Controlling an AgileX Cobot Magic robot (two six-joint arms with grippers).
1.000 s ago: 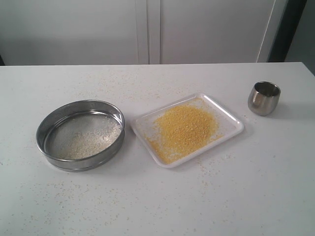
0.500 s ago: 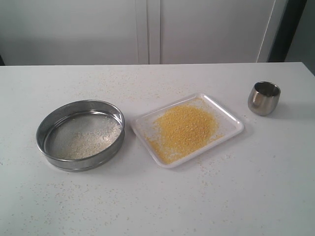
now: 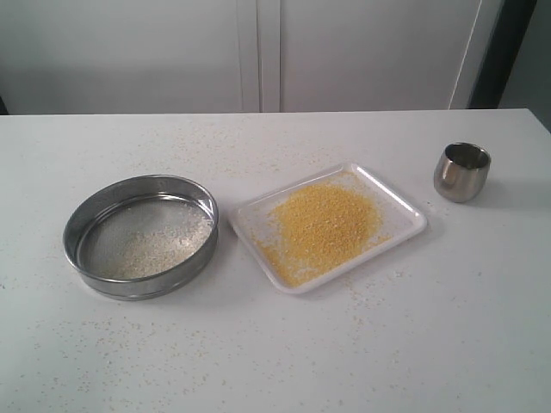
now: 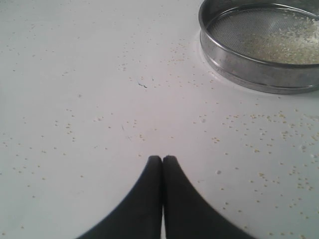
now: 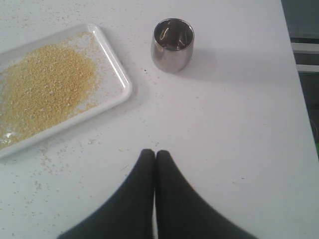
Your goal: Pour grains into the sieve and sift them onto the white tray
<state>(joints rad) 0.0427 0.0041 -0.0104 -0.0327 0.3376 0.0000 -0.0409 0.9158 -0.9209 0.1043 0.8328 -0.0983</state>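
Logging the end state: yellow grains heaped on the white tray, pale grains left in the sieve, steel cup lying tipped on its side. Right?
Not quite: the steel cup stands upright, mouth up, as the right wrist view shows. The rest holds.

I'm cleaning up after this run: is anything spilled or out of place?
Stray specks are scattered over the table, thickest beside the sieve and the white tray. Otherwise tidy: yellow grains heaped on the tray, paler grains in the sieve, steel cup upright.
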